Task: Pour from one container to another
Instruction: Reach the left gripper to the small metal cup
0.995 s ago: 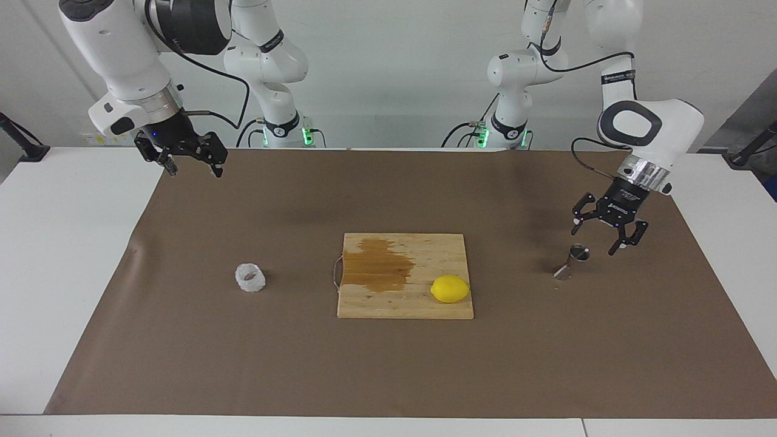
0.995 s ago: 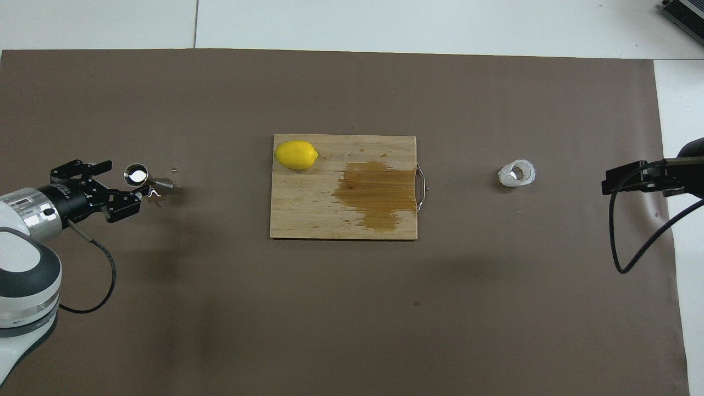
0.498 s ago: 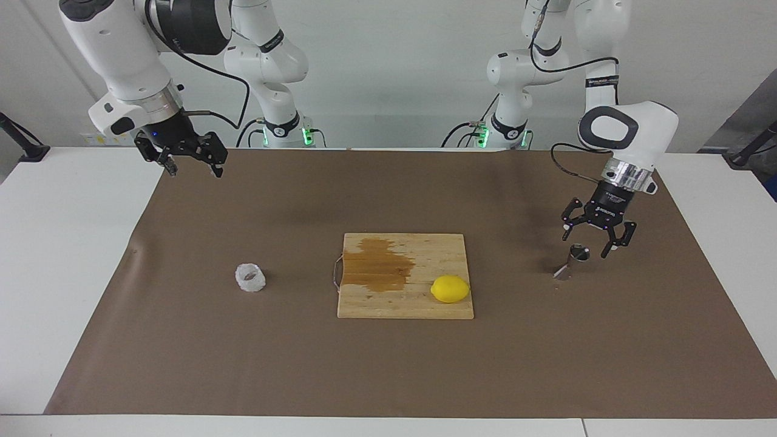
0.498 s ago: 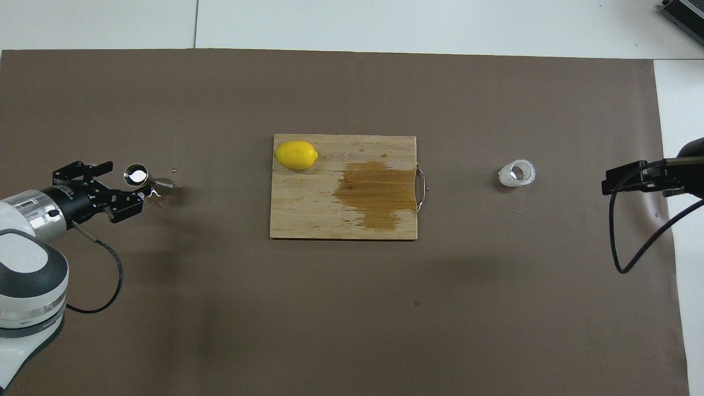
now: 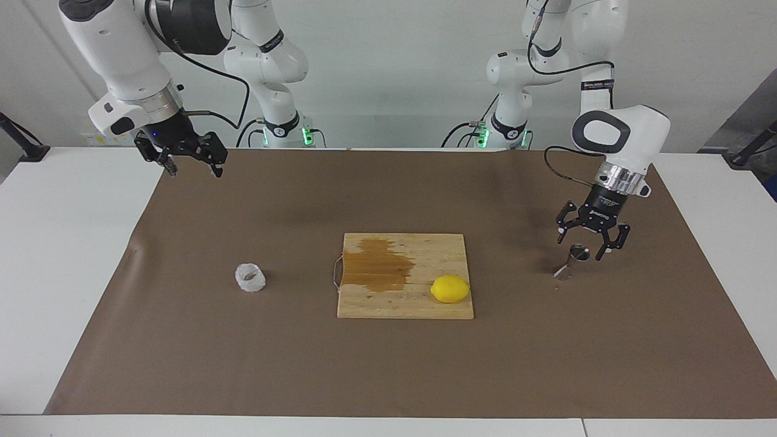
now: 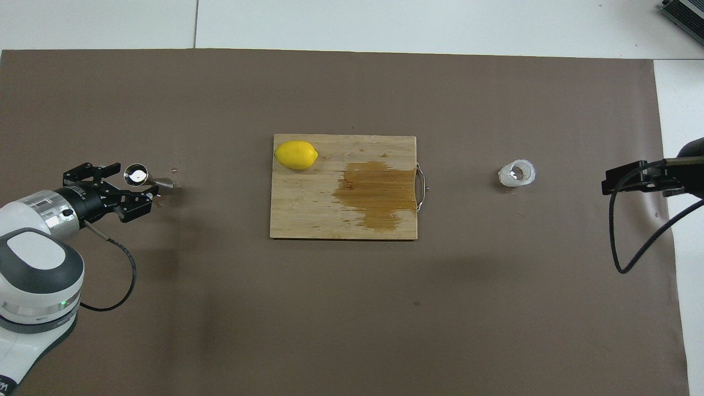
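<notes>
Here, facing the robots, the left tool point(image 5: 588, 246) hangs wide just above the steel jigger point(image 5: 572, 261); the right tool point(image 5: 193, 168), also wide, waits. From overhead, the crinkled cup point(image 6: 517, 174) sits toward the right arm's end of the surface point(image 6: 352, 313).

A white table point(image 5: 61, 255) carries a brown mat point(image 5: 388, 370), on which sit a crinkled cup point(image 5: 250, 278), a stained cutting board point(image 5: 405, 303) and a steel jigger point(image 5: 572, 261).
</notes>
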Controlling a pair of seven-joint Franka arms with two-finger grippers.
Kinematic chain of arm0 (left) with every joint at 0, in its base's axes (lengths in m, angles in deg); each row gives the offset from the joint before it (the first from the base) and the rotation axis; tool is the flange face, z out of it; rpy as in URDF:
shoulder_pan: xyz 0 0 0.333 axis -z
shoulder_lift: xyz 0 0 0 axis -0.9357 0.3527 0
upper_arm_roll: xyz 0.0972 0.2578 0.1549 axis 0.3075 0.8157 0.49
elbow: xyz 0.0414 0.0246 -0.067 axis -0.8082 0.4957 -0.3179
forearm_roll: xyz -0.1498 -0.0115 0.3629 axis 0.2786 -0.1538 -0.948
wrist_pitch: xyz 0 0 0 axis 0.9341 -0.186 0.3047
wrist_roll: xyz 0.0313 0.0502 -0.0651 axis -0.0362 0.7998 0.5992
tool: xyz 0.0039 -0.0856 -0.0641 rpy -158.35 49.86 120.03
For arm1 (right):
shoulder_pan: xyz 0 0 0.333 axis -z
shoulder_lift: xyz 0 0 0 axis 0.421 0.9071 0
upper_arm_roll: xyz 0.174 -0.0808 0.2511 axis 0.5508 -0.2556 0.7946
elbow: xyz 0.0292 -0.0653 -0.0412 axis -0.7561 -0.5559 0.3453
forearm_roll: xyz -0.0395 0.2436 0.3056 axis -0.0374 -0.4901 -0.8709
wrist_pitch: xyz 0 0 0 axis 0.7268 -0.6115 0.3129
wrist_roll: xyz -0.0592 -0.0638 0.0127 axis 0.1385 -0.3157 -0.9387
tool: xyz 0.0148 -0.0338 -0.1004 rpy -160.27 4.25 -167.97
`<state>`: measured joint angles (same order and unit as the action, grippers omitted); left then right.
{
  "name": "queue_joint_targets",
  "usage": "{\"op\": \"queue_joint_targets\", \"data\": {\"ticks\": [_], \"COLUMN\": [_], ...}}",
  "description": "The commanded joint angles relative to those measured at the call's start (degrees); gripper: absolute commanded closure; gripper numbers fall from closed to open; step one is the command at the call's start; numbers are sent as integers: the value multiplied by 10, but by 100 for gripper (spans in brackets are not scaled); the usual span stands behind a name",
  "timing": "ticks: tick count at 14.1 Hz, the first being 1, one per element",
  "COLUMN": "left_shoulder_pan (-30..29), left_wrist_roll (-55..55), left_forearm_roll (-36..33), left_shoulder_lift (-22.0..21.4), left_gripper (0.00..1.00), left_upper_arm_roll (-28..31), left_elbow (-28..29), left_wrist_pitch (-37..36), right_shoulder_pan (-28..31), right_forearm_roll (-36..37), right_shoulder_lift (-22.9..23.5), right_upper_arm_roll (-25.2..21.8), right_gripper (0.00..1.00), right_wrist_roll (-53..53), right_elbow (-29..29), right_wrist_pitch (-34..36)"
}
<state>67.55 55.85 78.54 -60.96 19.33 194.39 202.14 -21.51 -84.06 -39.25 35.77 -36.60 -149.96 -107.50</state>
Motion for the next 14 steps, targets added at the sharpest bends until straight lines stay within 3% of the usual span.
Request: {"op": "queue_joint_targets", "data": {"ticks": [1, 5, 10, 14], "left_shoulder_pan": [12, 12, 16, 16], "left_wrist_roll": [2, 5, 6, 7], "left_forearm_roll": [11, 11, 11, 11], "left_shoulder_lift": [-1, -1, -2, -3], "left_gripper": [0, 2, 16, 19], "left_upper_arm_roll": [6, 6, 6, 6], "left_elbow": [8, 8, 8, 8], "left_wrist_pitch": [16, 12, 9, 4], "right_shoulder_pan": [8, 8, 8, 8], "right_forearm_roll": [-13, -13, -13, -13], "right_shoulder_lift": [-9, -9, -9, -9], "right_upper_arm_roll": [3, 3, 3, 3], "right_gripper": [0, 0, 0, 0], "right_wrist_roll": [-12, -12, -12, -12], "right_elbow": [-5, -5, -5, -5], "right_wrist_pitch": [6, 6, 6, 6]}}
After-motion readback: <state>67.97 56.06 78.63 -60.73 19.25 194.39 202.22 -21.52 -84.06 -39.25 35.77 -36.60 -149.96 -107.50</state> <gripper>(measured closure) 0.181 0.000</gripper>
